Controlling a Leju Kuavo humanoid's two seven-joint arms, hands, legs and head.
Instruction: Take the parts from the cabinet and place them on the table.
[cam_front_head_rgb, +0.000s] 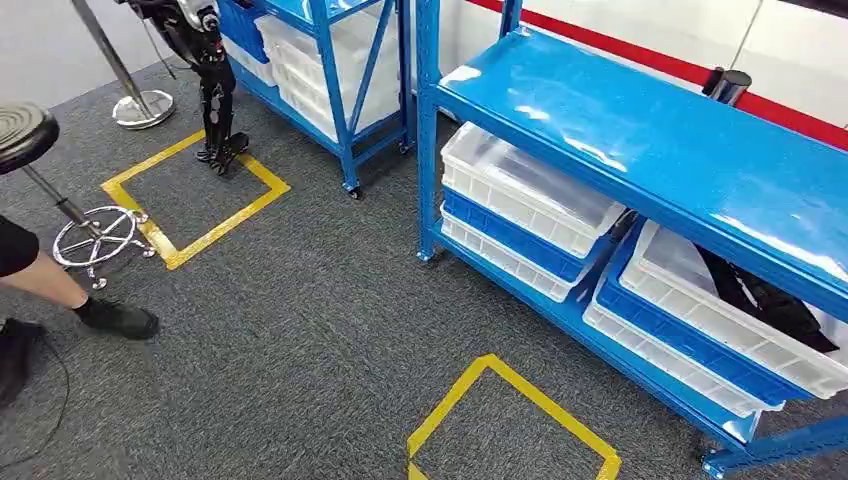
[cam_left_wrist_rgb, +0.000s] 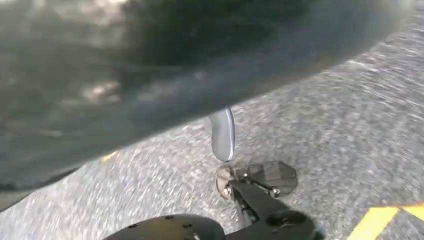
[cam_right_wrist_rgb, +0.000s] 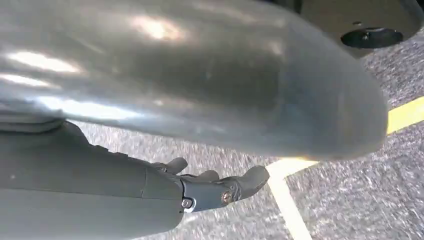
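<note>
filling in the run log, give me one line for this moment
phase: approaching blue cabinet | parts: dark parts in white bin, untouched | left hand: holds nothing seen | right hand: empty, fingers loosely curled | floor: yellow tape square ahead

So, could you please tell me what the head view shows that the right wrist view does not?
Head view alone: the blue cabinet, its white bins, dark parts in one bin, a stool and a person's foot. Right wrist view alone: the right hand hanging over the floor, holding nothing. Both show grey carpet and yellow tape.
</note>
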